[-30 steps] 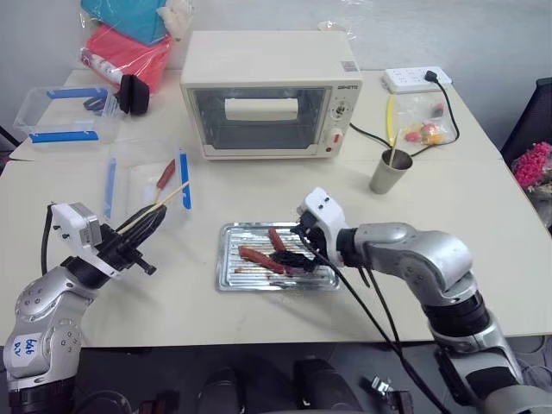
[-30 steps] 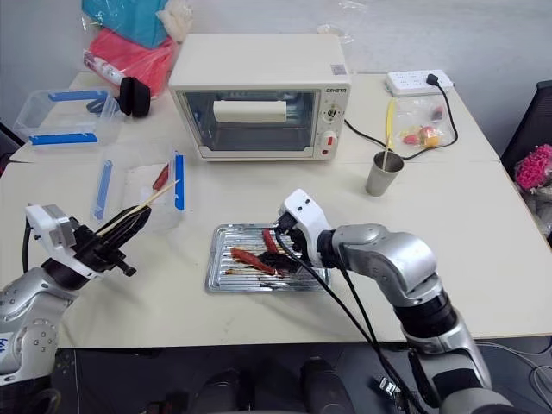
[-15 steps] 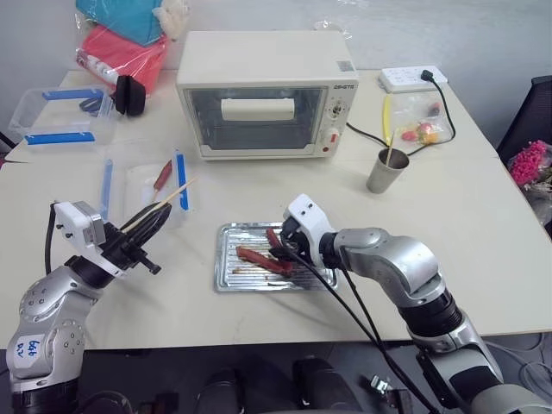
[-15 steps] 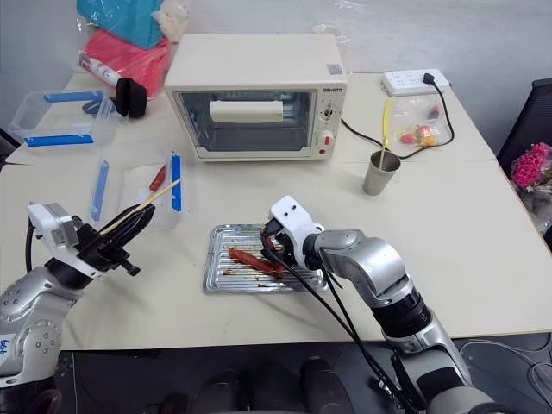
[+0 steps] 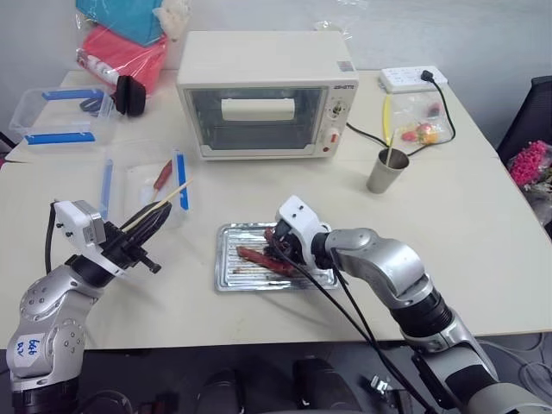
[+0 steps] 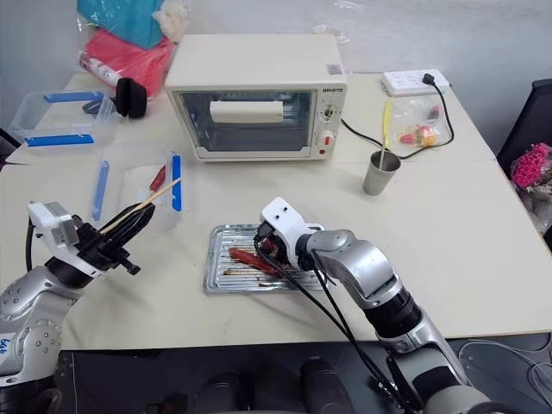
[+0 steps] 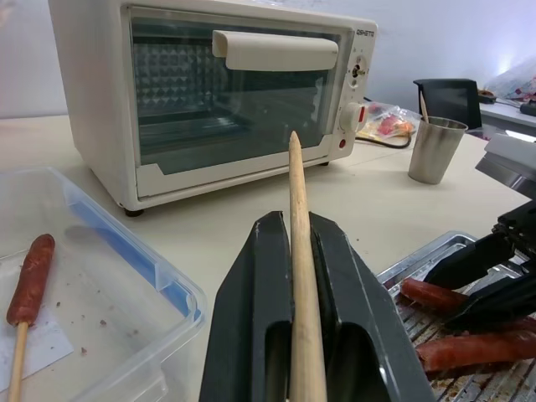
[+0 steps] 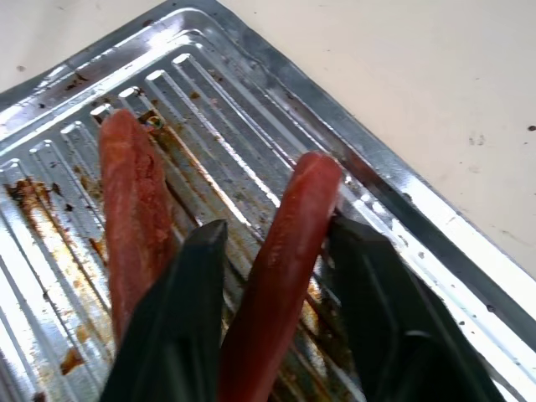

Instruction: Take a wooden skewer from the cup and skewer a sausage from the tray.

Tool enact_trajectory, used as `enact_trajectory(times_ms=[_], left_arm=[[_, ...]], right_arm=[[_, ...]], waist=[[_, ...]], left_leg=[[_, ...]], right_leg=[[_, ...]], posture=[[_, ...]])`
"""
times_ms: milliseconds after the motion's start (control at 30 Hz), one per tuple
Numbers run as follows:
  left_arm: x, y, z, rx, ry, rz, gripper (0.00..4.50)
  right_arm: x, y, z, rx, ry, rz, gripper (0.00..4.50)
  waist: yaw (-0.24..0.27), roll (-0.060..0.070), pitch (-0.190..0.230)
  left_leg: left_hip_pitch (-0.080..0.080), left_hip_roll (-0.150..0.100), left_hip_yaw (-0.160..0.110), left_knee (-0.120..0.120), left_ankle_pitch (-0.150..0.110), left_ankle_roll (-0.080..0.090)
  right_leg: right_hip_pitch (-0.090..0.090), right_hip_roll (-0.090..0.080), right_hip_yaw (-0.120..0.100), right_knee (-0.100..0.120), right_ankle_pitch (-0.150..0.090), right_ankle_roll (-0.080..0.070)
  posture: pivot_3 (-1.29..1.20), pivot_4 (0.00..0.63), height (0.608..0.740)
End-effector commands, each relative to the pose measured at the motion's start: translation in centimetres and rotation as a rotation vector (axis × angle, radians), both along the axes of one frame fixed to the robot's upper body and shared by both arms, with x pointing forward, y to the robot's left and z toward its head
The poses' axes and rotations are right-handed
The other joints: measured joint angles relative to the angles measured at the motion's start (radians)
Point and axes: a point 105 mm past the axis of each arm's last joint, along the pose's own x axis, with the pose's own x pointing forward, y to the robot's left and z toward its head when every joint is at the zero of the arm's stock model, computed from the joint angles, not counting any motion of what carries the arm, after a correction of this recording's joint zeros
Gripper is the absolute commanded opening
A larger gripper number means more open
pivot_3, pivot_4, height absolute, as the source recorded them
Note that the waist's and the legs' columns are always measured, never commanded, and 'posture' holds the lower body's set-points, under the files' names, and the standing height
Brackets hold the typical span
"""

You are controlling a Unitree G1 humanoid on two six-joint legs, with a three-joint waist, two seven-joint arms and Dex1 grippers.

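Where your right gripper sits low over the tray, its fingers are narrowed around one sausage; the right wrist view has the black fingers on both flanks of it, above the ridged, grease-marked floor. Second sausage: lying just beside, along the ridges. The head views give none of that contact (the wrist housing hides it).

Left gripper: clamped shut on a wooden skewer, held above the bench with its point slanting up toward the toaster oven.

Cup: upright right of the oven, well apart from the tray, a stick standing in it.

Clear plastic box: between the left gripper and the oven, blue clips, holding a sausage already on a stick, plain in the left wrist view.

Open room: bare bench right of the tray out to the right edge, and between tray and oven. The tray's near rim lies well back from the front edge.

Writing: a small brand mark above the oven's dials, too small to read.
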Motion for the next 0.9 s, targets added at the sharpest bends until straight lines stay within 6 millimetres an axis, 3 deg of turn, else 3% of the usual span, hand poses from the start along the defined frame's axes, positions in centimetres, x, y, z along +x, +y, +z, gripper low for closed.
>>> enact_trajectory(times_ms=[33, 467, 900], left_arm=[[-0.3, -0.4, 1.1, 0.005, -0.046, -0.022, 0.00], [-0.3, -1.5, 0.7, 0.031, -0.029, -0.104, 0.00], [-0.3, -1.6, 0.6, 0.027, -0.025, -0.114, 0.00]], right_arm=[[-0.2, 0.1, 0.7, 0.005, -0.038, 0.031, 1.49], [-0.7, -1.8, 0.9, -0.028, -0.050, 0.128, 1.49], [-0.3, -0.3, 0.6, 0.008, -0.074, 0.135, 1.49]], waist=[[0.000, 0.000, 0.000], [0.001, 0.000, 0.000], [0.000, 0.000, 0.000]], left_leg=[[0.000, 0.000, 0.000, 0.000, 0.000, 0.000], [0.000, 0.000, 0.000, 0.000, 0.000, 0.000], [0.000, 0.000, 0.000, 0.000, 0.000, 0.000]], right_leg=[[0.000, 0.000, 0.000, 0.000, 0.000, 0.000], [0.000, 0.000, 0.000, 0.000, 0.000, 0.000], [0.000, 0.000, 0.000, 0.000, 0.000, 0.000]], posture=[[0.00, 0.150, 0.740], [0.00, 0.150, 0.740], [0.00, 0.150, 0.740]])
